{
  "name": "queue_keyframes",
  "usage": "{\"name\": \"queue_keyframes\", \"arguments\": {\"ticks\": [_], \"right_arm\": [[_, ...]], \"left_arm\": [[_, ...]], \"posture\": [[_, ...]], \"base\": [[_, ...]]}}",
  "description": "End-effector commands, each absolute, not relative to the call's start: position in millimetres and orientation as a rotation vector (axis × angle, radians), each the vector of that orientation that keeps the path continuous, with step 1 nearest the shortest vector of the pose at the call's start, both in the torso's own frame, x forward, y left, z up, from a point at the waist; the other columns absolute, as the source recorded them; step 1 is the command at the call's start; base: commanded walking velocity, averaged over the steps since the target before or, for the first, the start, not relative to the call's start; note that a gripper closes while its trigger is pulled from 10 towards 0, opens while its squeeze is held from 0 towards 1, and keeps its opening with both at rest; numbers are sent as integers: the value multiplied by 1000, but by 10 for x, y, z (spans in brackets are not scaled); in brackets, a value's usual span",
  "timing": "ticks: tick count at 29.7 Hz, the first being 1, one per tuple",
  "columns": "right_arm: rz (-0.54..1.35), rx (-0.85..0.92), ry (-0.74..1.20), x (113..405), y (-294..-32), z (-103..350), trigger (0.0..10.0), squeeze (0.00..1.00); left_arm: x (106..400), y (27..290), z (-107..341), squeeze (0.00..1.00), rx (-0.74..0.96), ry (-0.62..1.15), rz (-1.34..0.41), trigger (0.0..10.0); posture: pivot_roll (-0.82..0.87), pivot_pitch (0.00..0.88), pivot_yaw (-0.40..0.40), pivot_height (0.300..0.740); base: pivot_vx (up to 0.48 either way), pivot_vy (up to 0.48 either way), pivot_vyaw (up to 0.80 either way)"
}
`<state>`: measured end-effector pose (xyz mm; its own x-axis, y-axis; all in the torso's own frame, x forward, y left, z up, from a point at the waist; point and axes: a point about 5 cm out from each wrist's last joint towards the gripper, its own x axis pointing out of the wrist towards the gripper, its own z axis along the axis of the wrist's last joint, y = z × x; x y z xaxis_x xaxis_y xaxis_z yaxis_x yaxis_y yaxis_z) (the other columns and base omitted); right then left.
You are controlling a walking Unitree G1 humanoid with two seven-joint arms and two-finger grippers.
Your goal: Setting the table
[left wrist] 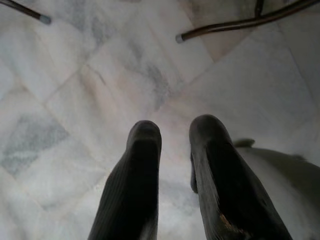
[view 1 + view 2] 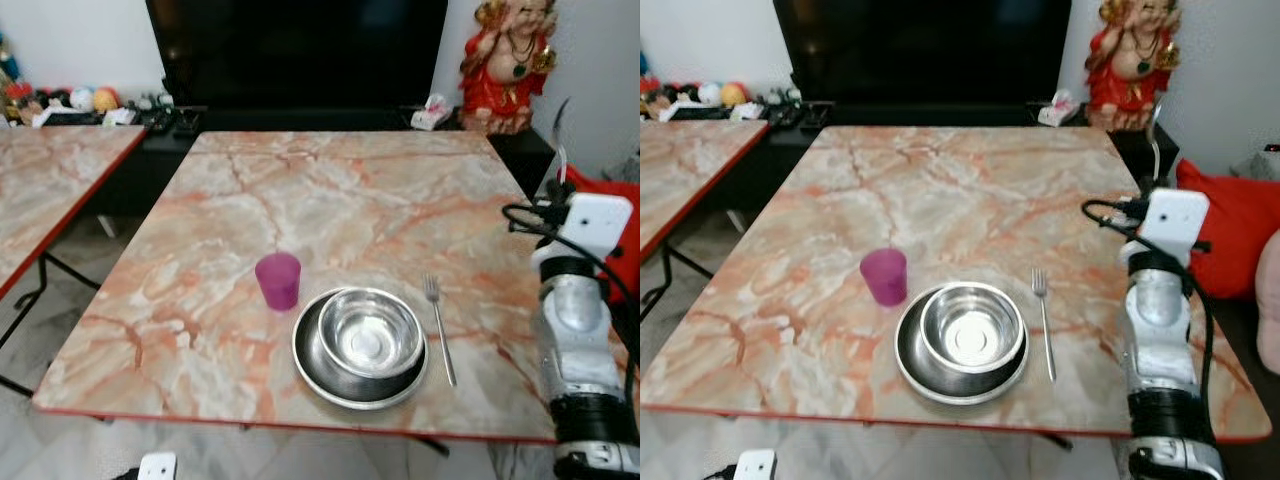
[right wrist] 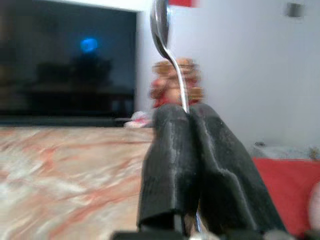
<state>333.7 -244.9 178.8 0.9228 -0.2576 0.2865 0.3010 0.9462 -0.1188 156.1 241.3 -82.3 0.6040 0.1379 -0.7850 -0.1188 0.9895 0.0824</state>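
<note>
On the marble-patterned table [image 2: 330,200] a steel bowl [image 2: 370,332] rests in a steel plate [image 2: 308,368] near the front edge. A purple cup [image 2: 278,280] stands upright just left of them, and a fork [image 2: 440,335] lies to their right, tines pointing away. My right arm is raised at the table's right edge. Its gripper [image 3: 187,112] is shut on the handle of a spoon [image 3: 161,25], which points upward [image 2: 561,125]. My left gripper [image 1: 175,132] hangs low over the floor, fingers slightly open with nothing between them.
A second marble table [image 2: 50,190] stands to the left. Behind are a large dark TV [image 2: 300,50], a low shelf with small items, and a red statue [image 2: 510,60]. A red cushion [image 2: 1230,230] lies to the right. Metal table legs [image 1: 240,22] cross the tiled floor.
</note>
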Motion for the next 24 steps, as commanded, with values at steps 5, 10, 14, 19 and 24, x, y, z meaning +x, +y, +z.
{"name": "queue_keyframes", "arguments": {"ticks": [5, 10, 14, 19, 24], "right_arm": [[-294, -195, -240, 3337, -2477, 1764, 10000, 0], [-315, -194, -220, 3333, -2529, 1747, 10000, 0], [-332, -190, -196, 3332, -2558, 1722, 10000, 0], [-361, -208, -140, 3331, -2613, 1666, 10000, 0], [-399, -242, 97, 3293, -2768, 1373, 10000, 0]], "left_arm": [[1541, 2401, -837, 0, 17, 923, 145, 10000], [1557, 2404, -831, 0, 16, 923, 144, 10000], [1558, 2400, -833, 0, 15, 926, 142, 10000], [1544, 2388, -843, 0, 14, 935, 137, 10000], [1533, 2387, -849, 0, 10, 940, 138, 10000]], "posture": [[57, 0, 7, 740], [59, 0, 8, 740], [57, 0, 9, 740], [55, 0, 9, 740], [56, 0, 6, 740]], "base": [[0, 0, 233], [0, 0, 649], [0, 0, 0], [0, 0, 0], [0, 0, 0]]}}
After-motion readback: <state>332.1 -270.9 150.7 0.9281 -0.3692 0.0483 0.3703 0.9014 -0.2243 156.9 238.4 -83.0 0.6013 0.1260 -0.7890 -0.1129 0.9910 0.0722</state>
